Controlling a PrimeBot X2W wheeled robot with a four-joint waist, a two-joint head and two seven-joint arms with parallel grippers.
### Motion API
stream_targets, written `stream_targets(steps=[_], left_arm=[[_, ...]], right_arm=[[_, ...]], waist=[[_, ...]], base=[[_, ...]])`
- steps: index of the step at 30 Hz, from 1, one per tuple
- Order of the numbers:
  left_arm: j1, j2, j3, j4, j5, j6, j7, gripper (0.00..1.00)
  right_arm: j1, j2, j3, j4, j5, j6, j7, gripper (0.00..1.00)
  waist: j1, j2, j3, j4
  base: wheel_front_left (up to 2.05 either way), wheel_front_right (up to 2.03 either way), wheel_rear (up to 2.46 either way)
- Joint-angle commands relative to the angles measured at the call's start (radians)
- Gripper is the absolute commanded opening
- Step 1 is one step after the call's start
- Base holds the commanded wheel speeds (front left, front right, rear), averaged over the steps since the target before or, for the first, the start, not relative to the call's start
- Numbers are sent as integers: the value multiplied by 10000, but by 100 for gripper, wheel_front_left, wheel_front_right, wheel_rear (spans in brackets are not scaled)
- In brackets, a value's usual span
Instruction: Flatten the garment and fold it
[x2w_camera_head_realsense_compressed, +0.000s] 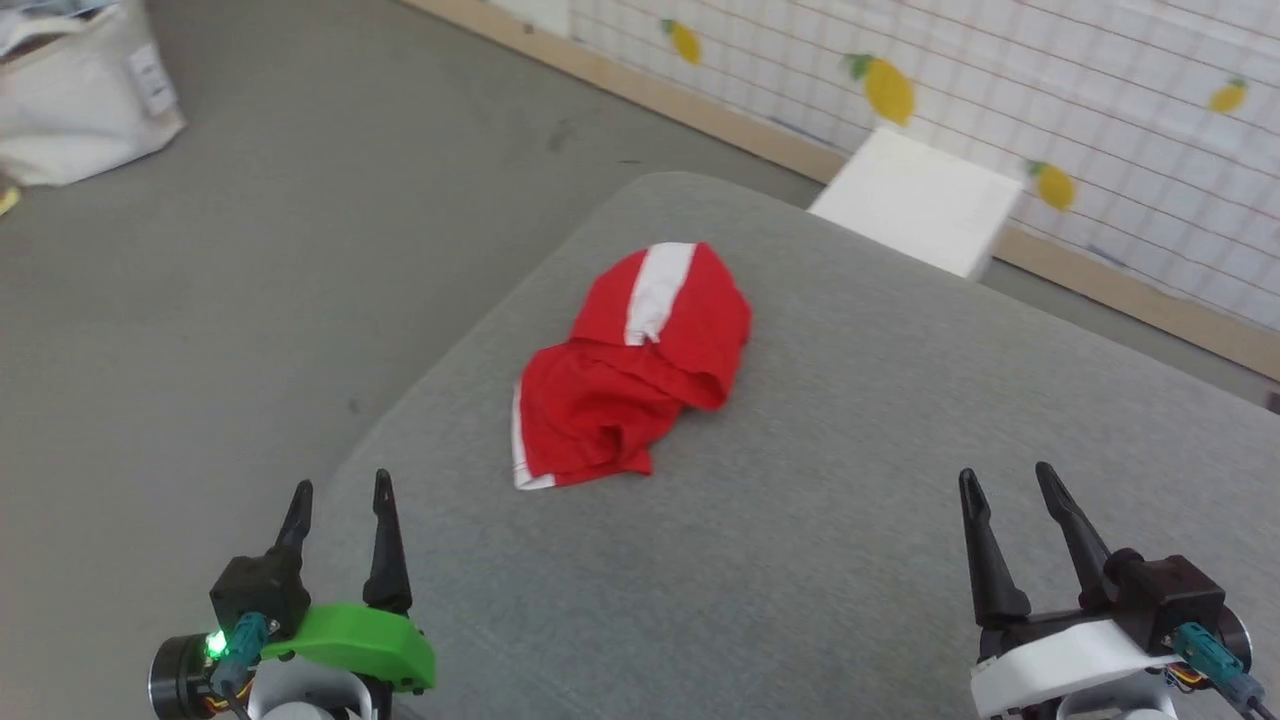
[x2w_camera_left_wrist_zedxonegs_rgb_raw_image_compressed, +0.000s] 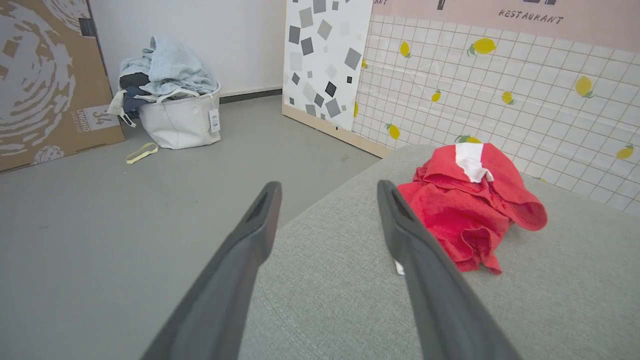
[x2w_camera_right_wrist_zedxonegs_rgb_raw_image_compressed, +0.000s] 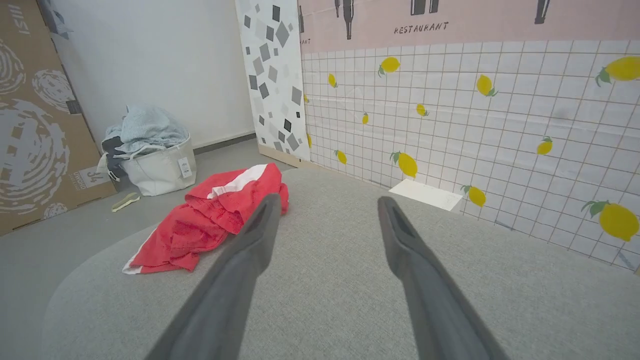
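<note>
Crumpled in a heap, the red-and-white striped garment (x2w_camera_head_realsense_compressed: 630, 370) lies on the grey upholstered surface (x2w_camera_head_realsense_compressed: 850, 500), ahead of me. My left fingers (x2w_camera_head_realsense_compressed: 386, 540) and right fingers (x2w_camera_head_realsense_compressed: 983, 550) hang spread and empty either side, poised, I judge, to flatten it.

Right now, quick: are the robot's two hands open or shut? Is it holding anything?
Left gripper: open, holding nothing.
Right gripper: open, holding nothing.
</note>
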Motion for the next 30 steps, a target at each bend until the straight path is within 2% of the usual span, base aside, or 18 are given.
stream_targets(steps=[1, 12, 17, 23, 30], left_arm=[[155, 70, 33, -64, -6, 68, -33, 100], [126, 62, 107, -165, -184, 236, -34, 100], [-258, -3, 212, -209, -542, 182, 33, 100], [-1813, 253, 173, -91, -961, -250, 808, 100], [-4173, 703, 588, 597, -1983, -635, 2580, 100]], right_arm=[[-155, 1, 4, 32, 69, -15, -56, 100], [-207, 1, -146, 15, 81, -15, -56, 100], [-244, 1, -275, -79, 67, -15, -56, 100], [-682, 1, -363, -372, -281, -15, -56, 100], [-1541, 1, -363, -688, -590, -15, 33, 100]], waist=[[0, 0, 2, 544], [0, 0, 153, 332], [0, 0, 453, 80], [0, 0, 1601, -741], [0, 0, 3584, -2310]], base=[[0, 0, 0], [0, 0, 0], [0, 0, 0], [0, 0, 0], [0, 0, 0]])
